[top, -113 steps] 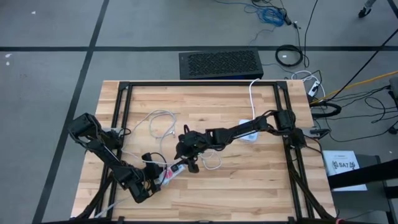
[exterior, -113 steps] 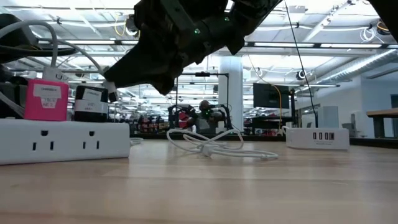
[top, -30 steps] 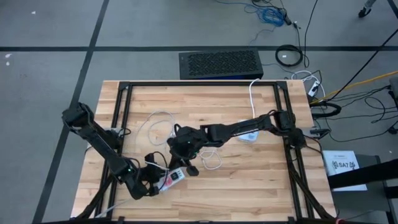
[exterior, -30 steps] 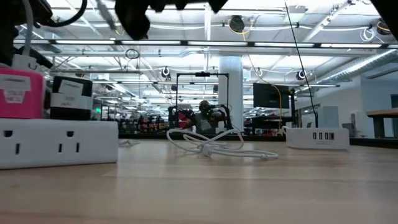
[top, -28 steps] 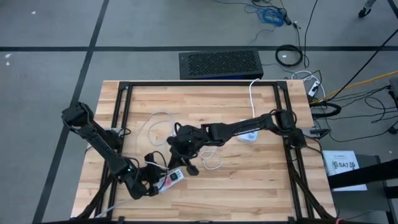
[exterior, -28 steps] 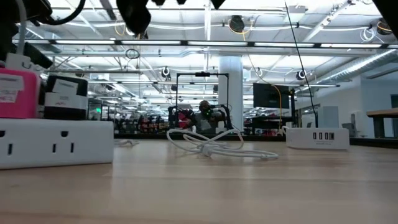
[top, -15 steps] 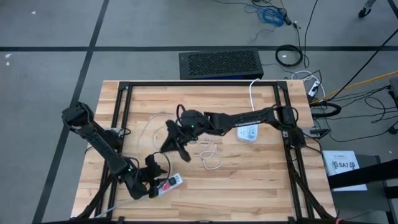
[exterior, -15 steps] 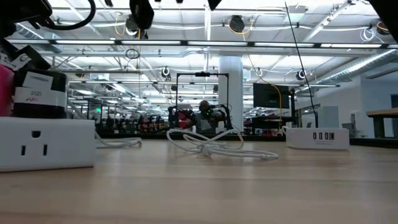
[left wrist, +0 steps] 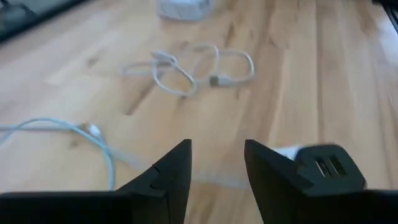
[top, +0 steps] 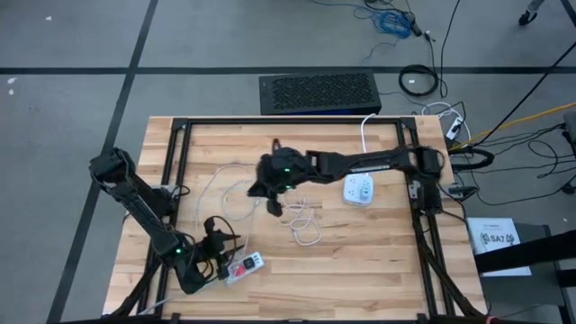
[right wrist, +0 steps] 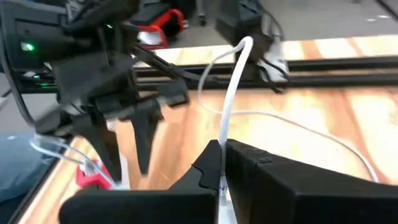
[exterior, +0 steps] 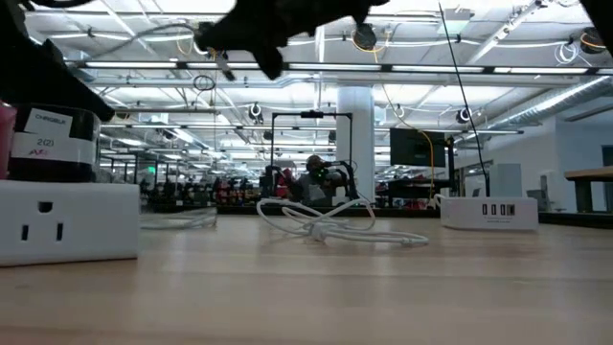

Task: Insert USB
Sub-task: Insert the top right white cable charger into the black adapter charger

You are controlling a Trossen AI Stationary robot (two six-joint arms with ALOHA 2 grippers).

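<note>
A white power strip (top: 243,265) lies near the table's front left. On it stand a pink plug and a black adapter (left wrist: 326,169) with USB ports. My left gripper (left wrist: 215,171) stands open just left of the strip, the adapter beside one finger; whether it touches, I cannot tell. My right gripper (top: 270,203) hangs above the table's middle, shut on a white USB cable (right wrist: 231,106). In the low view it shows at the top (exterior: 254,43). The cable's plug is hidden. My right gripper pinches the white cable (right wrist: 222,163) between its two shut fingers. The fingers slant down toward the table's near left. The cable rises out of the fingers and curves away slack toward the far side. The fingers hide the held end.
A loose coil of white cable (top: 304,225) lies mid-table, with a thinner white cord (top: 225,175) to its left. A white charger block (top: 357,190) sits right of centre. Black frame rails (top: 180,171) run along the table's sides, and a black box (top: 319,93) stands beyond the far edge.
My right gripper has risen from beside the power strip and gone toward the table's far edge, having shut on the cable. The power strip has shifted a little toward the near left corner.
</note>
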